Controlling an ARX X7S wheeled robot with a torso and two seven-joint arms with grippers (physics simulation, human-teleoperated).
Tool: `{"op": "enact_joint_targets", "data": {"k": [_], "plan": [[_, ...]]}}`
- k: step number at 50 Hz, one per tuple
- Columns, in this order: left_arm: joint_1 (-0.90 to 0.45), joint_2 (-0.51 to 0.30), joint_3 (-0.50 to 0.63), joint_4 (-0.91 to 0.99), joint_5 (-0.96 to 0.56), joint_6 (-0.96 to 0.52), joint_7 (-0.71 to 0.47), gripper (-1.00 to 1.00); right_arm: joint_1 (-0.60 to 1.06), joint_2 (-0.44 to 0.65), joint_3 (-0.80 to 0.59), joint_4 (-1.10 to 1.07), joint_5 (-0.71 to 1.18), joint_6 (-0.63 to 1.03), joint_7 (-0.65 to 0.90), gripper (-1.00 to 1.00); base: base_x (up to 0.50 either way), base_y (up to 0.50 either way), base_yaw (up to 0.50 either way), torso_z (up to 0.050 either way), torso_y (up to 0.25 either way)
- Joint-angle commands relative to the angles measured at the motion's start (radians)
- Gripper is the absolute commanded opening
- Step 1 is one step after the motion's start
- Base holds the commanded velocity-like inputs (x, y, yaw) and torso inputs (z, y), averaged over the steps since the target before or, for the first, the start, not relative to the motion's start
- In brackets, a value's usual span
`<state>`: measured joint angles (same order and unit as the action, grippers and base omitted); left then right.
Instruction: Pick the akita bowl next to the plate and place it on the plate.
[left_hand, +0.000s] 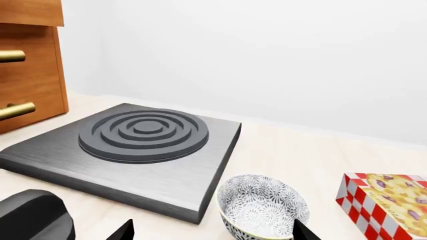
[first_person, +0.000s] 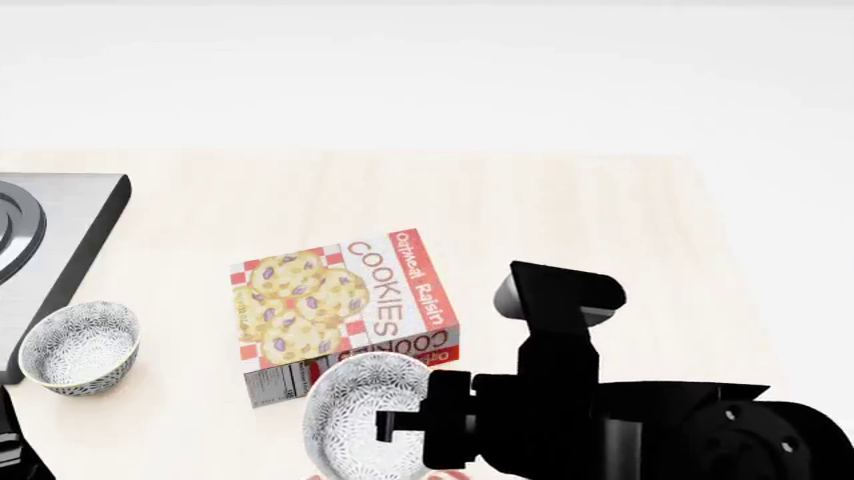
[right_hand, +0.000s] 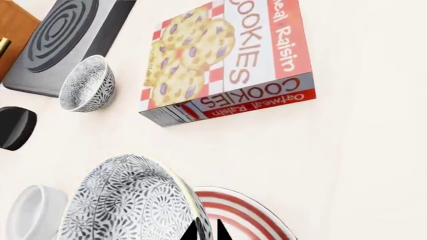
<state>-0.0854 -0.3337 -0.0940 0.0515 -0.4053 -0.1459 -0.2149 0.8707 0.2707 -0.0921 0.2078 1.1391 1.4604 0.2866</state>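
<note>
Right gripper (right_hand: 207, 231) pinching akita bowl (right_hand: 133, 202) by its rim, bowl tilted above edge of plate (right_hand: 243, 212)

Bowl small, round, grey-black floral speckle on white outside, pale inside; looks rigid, glazed, light, likely slippery and chippable, so thin rim pinch is the hold and a gentle set-down suits. Plate white with red rings, mostly hidden under bowl. Twin bowl (first_person: 80, 346) sits by stove (first_person: 54, 240), cookie box (first_person: 344, 310) between, white cup (right_hand: 33, 212) beside. Left gripper (left_hand: 213, 231) fingers spread, holding nothing, near twin bowl
</note>
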Motion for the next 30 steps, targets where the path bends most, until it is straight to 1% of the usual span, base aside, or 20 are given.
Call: {"op": "enact_joint_targets", "data": {"k": [1,20,30], "plan": [[0.002,-0.002,0.002,0.003,-0.002,0.0,-0.004,1.0,-0.043,0.009,-0.016,-0.012,0.032,-0.025,-0.023,-1.0,0.0,0.0,0.0,0.0,0.0],[-0.002,-0.004,0.007,-0.009,-0.003,0.008,-0.004,1.0,-0.107,0.034,-0.049,-0.08,0.081,-0.015,-0.029,-1.0,0.0,0.0,0.0,0.0,0.0],[0.0,-0.005,0.008,-0.009,-0.005,0.01,-0.006,1.0,-0.14,0.061,-0.1,-0.118,0.079,-0.025,-0.057,-1.0,0.0,0.0,0.0,0.0,0.0]]}}
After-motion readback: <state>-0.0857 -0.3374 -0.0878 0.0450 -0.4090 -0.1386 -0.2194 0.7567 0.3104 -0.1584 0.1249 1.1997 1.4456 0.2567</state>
